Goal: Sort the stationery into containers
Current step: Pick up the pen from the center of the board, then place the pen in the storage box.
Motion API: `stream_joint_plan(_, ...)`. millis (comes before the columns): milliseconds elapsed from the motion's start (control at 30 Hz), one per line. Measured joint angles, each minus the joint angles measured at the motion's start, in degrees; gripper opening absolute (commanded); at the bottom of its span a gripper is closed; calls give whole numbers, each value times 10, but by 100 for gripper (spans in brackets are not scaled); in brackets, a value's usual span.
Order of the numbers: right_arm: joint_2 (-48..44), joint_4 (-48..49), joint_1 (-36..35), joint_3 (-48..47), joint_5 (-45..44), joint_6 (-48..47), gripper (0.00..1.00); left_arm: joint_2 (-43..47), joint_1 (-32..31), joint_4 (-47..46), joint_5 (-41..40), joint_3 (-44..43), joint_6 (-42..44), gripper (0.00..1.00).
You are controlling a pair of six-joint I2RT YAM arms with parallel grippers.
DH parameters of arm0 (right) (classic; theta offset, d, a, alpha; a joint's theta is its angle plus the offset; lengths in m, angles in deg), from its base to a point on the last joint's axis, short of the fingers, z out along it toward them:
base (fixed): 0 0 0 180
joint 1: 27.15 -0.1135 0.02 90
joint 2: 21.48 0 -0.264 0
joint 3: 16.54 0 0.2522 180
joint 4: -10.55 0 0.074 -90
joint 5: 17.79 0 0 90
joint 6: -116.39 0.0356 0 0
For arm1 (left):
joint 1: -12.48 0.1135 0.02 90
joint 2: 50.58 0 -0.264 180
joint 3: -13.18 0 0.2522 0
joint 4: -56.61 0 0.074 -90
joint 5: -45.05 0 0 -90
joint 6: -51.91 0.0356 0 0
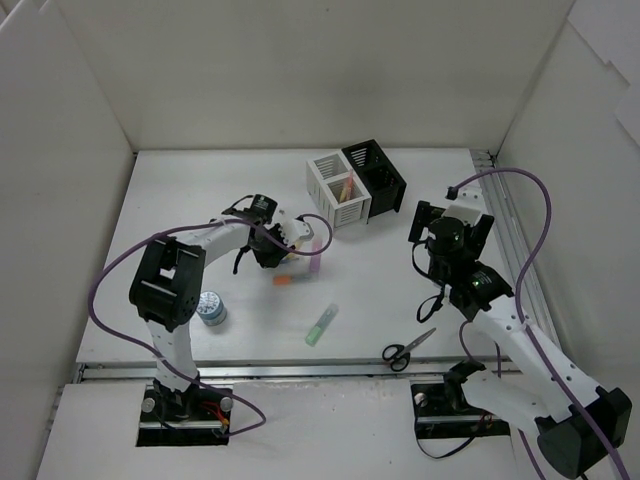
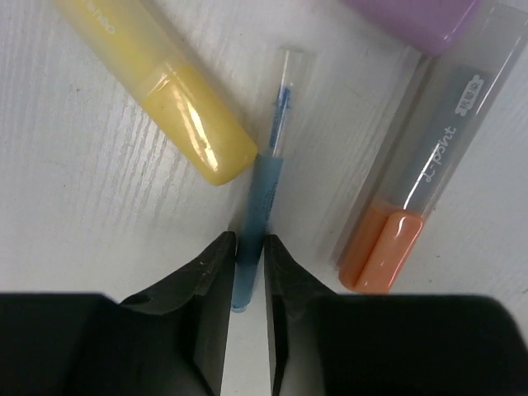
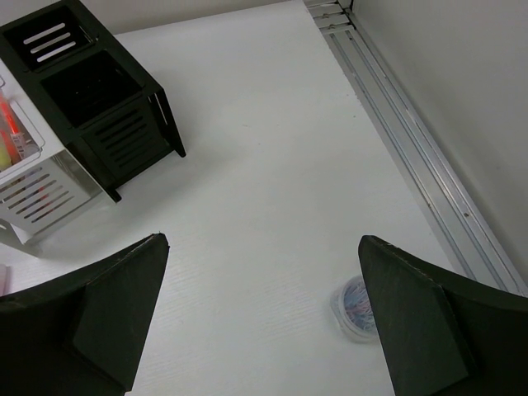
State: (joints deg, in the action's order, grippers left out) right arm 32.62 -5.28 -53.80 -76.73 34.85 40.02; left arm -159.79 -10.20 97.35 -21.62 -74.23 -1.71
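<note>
My left gripper is shut on a thin blue pen with a clear cap, down at the table. A yellow marker lies to its left, an orange-capped marker to its right, and a purple marker beyond. In the top view the left gripper is among these markers, with the orange one beside it. A green marker, scissors and a blue-dotted jar lie nearer. My right gripper is open and empty, held above the table.
The joined white holder and black holder stand at the back centre, with a red pencil in the white one. A small clear tub of paper clips sits below the right gripper. A metal rail runs along the right edge.
</note>
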Motion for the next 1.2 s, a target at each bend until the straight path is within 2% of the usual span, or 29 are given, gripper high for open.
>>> stream_joint_plan(67,-2,0,0,-2,-2,0,98,0,-7,-1,-11,0,0,7)
stream_joint_plan(267,-8,-8,0,-3,-14,-3,98,3,-17,-6,-23,3,19,0)
stream_joint_plan(600,-27,-21,0,-4,-6,-4,98,34,-17,9,-2,30,50,0)
stream_joint_plan(800,-27,-26,0,-16,50,-4,98,112,-16,14,7,28,45,0)
stream_joint_plan(1033,-28,-20,-4,-18,149,-4,98,175,-12,-3,50,-35,-2,0)
stream_joint_plan(1200,-35,10,-8,-12,193,0,98,198,-8,-131,90,-42,-125,0)
